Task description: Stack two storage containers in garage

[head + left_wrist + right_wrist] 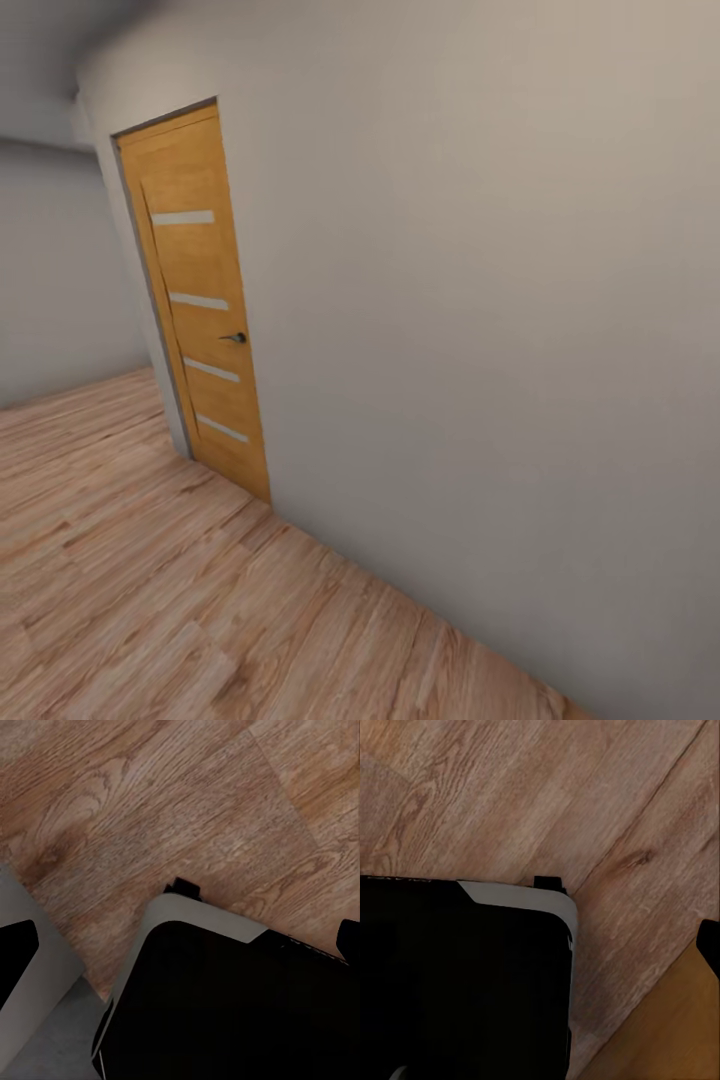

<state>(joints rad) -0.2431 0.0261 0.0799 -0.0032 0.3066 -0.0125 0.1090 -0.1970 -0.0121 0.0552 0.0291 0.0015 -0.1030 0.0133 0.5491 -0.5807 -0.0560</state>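
Two orange-red storage bins are what we must carry, but we cannot tell where they are now. From the head view we face a plain beige wall [480, 300] with a closed honey-coloured wooden door [195, 300] above a light wood-plank floor [130, 580]. Both wrist views look down on the robot's black base with grey edge [202, 916]. We cannot tell the state of either claw. We judge such lidless bins light and stiff, best taken by a wall's rim.
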